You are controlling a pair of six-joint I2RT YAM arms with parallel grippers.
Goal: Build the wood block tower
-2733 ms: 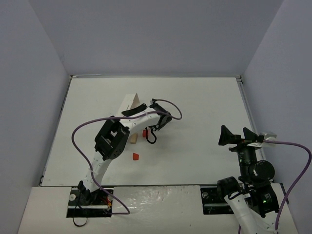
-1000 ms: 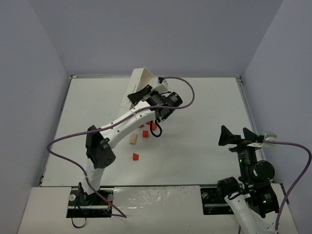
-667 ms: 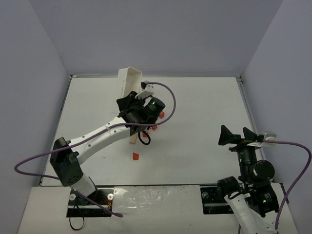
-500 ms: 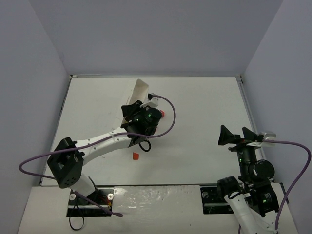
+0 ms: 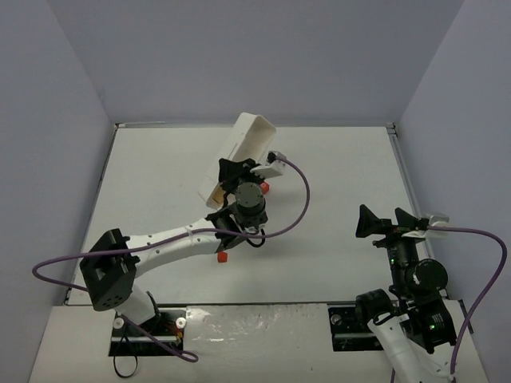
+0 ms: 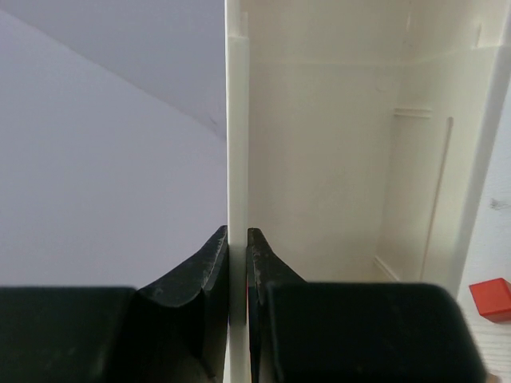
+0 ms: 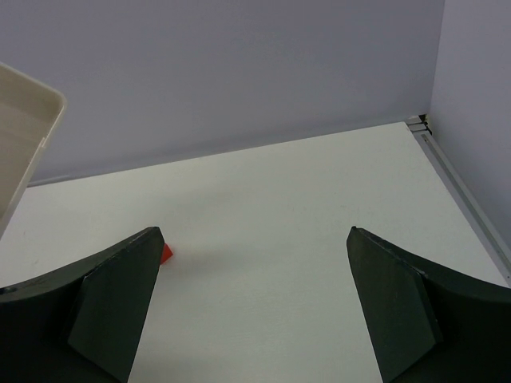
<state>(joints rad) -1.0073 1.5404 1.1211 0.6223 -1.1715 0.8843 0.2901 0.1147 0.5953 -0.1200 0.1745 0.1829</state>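
Note:
The wood block tower is not built yet; only loose blocks show. One red cube (image 5: 264,187) lies just right of the left wrist, also seen in the left wrist view (image 6: 490,299) and the right wrist view (image 7: 166,254). Another red cube (image 5: 223,257) lies nearer the arm bases. My left gripper (image 5: 232,171) (image 6: 237,239) is shut on the side wall of a long white tray (image 5: 246,144) (image 6: 319,159), which is lifted and tilted above the table. My right gripper (image 5: 389,221) (image 7: 255,239) stands open with nothing in it at the right.
The tray's corner (image 7: 24,136) shows at the far left of the right wrist view. Grey walls enclose the white table (image 5: 343,167). The left arm's purple cable (image 5: 299,203) loops over the middle of the table.
The left arm has swung the held tray from leaning left to tilting up and to the right, with the gripper rising. The right arm has not moved.

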